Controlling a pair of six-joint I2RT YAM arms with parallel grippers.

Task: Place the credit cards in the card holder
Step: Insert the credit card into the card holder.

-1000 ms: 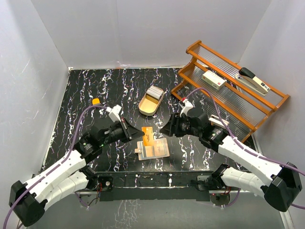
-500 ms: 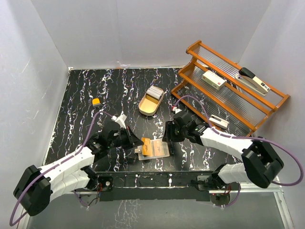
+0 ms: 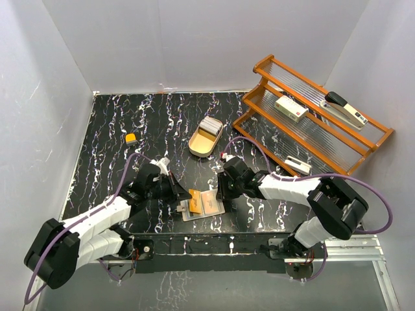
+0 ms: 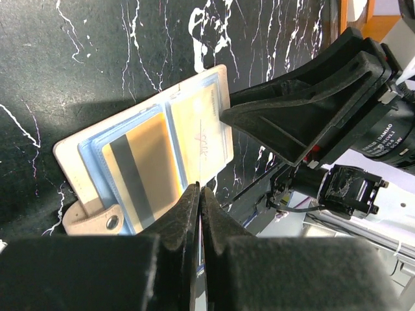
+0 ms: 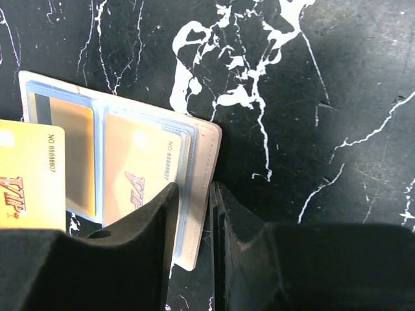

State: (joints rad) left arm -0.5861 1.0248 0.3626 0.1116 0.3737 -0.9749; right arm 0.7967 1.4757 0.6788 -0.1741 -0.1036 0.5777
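Observation:
The tan card holder [image 3: 209, 206] lies open on the black marbled table, with gold credit cards in its clear sleeves [image 4: 139, 159]. My left gripper [image 3: 184, 194] is shut on one gold credit card [image 5: 31, 176], held just above the holder's left page. That card shows edge-on in the left wrist view [image 4: 200, 170], between the left gripper's [image 4: 200, 189] tips. My right gripper [image 3: 220, 189] has its narrow jaws astride the holder's right leather edge [image 5: 209, 152]. One finger [image 5: 146, 214] lies over the sleeve and the other is beside the edge. More credit cards stand in the gold tray.
A gold oval tray [image 3: 198, 148] with several pale cards sits behind the holder. A stepped wooden rack [image 3: 311, 126] at the right carries a white box [image 3: 291, 108] and a stapler [image 3: 347, 109]. A small orange object [image 3: 131, 137] lies at the far left.
Both grippers came almost straight down toward the card holder. The left one brought its card over the left page. The right jaws narrowed round the right edge, and the holder shifted slightly nearer.

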